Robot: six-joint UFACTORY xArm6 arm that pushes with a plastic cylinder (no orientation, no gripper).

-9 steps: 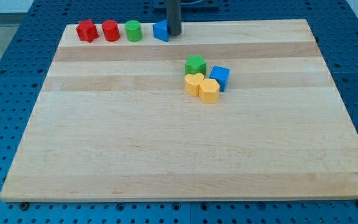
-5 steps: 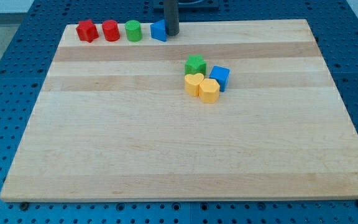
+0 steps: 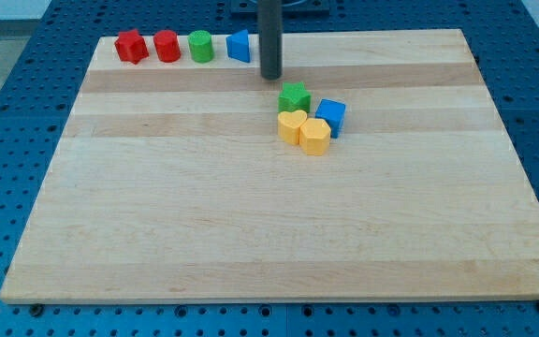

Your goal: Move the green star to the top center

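The green star (image 3: pixel 294 96) lies a little above the board's middle, at the top of a tight cluster. A yellow heart (image 3: pixel 291 125) touches it from below, a yellow rounded block (image 3: pixel 314 137) sits lower right, and a blue cube (image 3: pixel 331 116) sits to its right. My tip (image 3: pixel 270 76) stands on the board just up and left of the green star, a small gap apart from it.
Along the top left edge of the wooden board (image 3: pixel 251 234) stand a red star (image 3: pixel 131 46), a red cylinder (image 3: pixel 167 46), a green cylinder (image 3: pixel 201 46) and a blue triangular block (image 3: pixel 240 45) in a row. A blue pegboard surrounds the board.
My tip has left the blue triangular block at the top edge and moved down and slightly right toward the green star. No block has moved since.
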